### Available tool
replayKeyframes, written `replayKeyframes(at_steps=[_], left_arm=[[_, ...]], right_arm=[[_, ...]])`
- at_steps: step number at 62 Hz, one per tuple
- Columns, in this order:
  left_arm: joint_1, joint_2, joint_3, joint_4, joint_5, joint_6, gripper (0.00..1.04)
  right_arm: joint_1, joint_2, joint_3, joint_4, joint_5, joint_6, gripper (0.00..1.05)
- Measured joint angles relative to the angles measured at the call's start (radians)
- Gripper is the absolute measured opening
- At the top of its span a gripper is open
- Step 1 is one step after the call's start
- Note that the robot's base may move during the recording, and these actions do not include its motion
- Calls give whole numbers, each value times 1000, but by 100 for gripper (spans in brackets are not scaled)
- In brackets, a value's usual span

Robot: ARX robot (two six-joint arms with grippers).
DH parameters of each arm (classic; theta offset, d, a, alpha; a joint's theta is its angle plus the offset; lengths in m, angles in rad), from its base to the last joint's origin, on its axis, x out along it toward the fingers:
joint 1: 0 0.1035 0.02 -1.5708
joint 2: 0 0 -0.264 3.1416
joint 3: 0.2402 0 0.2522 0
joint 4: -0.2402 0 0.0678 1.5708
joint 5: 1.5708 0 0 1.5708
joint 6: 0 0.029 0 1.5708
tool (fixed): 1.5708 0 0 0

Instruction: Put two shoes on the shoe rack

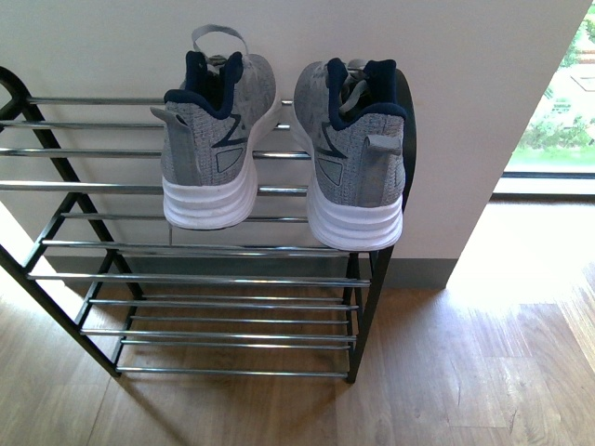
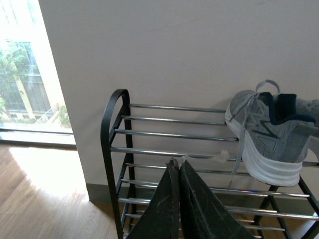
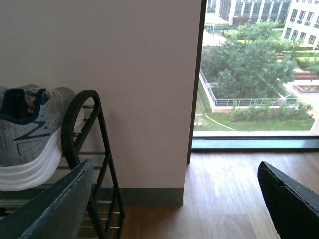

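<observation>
Left gripper pinched closed on nothing, in front of the shoe rack. On the top tier, toward its right end: left sneaker and right sneaker, side by side, apart, heels outward, toes toward the wall. Right gripper spread wide, empty, near the rack's right end.

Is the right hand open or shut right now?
Open. In the right wrist view the right hand shows its fingers far apart, with nothing held between them.
</observation>
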Motion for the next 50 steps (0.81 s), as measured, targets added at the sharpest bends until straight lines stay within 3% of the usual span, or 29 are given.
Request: replayKeyframes(at_steps=[7, 23, 26, 38, 50], left_arm=[[1, -3, 0, -7, -1, -1, 2], [1, -3, 0, -7, 0, 0, 46], [1, -3, 0, -7, -2, 0, 60], [1, -3, 0, -7, -1, 0, 95], [1, -3, 0, -7, 0, 3, 95]], right_arm=[[0, 0, 0, 0, 0, 0, 96], [0, 0, 0, 0, -1, 0, 96], [0, 0, 0, 0, -3, 0, 96], [0, 0, 0, 0, -3, 0, 96], [0, 0, 0, 0, 0, 0, 96]])
